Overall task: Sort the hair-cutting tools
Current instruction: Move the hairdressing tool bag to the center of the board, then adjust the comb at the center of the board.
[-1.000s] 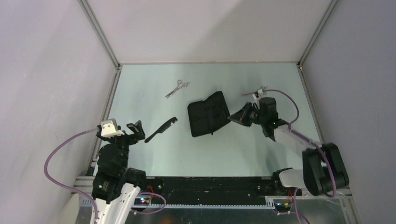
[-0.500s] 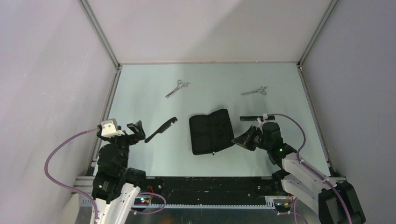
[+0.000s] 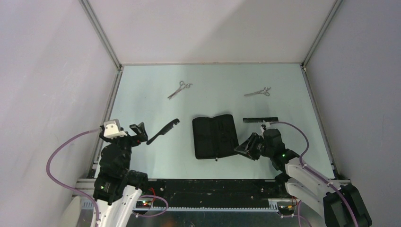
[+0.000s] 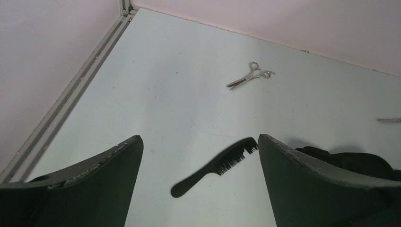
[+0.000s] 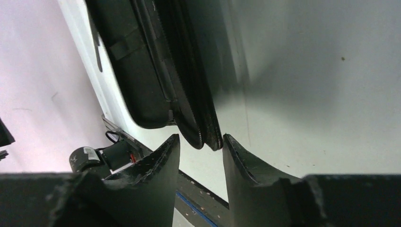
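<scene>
The top view looks steeply down from above and behind onto the whole pale green desk (image 3: pixel 151 94). The left wrist view sits high and faces out across it, past the black handled plastic comb (image 4: pixel 215 165). The right wrist view sits very close to the black rectangular zip case (image 5: pixel 137 71). The top view shows both.

handled comb (image 3: pixel 163 131) black, flat, just ahead of left gripper (image 3: pixel 137 133) | flat comb (image 3: pixel 260 120) beyond right gripper (image 3: pixel 242 148) | left scissors (image 3: pixel 179 89), right scissors (image 3: pixel 258 92) silver, far ahead
</scene>
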`<state>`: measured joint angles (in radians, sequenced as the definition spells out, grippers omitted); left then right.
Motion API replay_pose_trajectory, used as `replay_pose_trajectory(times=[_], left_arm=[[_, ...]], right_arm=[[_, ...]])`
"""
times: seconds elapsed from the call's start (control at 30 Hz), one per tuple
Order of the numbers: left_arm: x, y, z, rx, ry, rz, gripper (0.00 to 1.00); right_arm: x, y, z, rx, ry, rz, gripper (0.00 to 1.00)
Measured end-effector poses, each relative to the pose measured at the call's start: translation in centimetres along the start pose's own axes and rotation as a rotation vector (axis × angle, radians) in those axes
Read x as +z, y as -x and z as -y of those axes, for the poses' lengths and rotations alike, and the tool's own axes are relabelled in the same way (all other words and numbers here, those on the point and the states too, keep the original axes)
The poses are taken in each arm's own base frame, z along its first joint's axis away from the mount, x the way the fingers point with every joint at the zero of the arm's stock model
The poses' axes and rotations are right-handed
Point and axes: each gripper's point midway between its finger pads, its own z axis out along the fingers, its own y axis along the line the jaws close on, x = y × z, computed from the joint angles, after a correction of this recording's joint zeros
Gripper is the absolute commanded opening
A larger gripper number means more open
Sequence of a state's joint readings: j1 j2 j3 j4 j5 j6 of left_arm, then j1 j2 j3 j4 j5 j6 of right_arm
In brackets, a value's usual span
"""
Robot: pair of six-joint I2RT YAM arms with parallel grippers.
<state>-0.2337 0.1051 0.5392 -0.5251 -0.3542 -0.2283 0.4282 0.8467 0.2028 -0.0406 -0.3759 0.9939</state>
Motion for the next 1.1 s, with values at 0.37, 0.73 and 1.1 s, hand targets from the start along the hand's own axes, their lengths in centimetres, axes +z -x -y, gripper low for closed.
replay_pose_trajectory(times=[0.37, 0.73, 1.1], left_arm=[[0.1, -0.2, 0.0, 0.003, 0.001, -0.008, 0.98], [0.9, -1.2, 0.1, 0.025, 0.014, -0.066, 0.98], [3.4, -4.6, 0.7, 0.12, 0.05, -0.337, 0.98]], right_arm=[[-0.2, -0.1, 1.2, -0.015, -0.045, 0.009, 0.75], [-3.5, 4.4, -3.4, -0.226, -0.073, 0.146, 0.91], [-7.4, 9.3, -5.2, -0.215, -0.029, 0.26, 0.99]])
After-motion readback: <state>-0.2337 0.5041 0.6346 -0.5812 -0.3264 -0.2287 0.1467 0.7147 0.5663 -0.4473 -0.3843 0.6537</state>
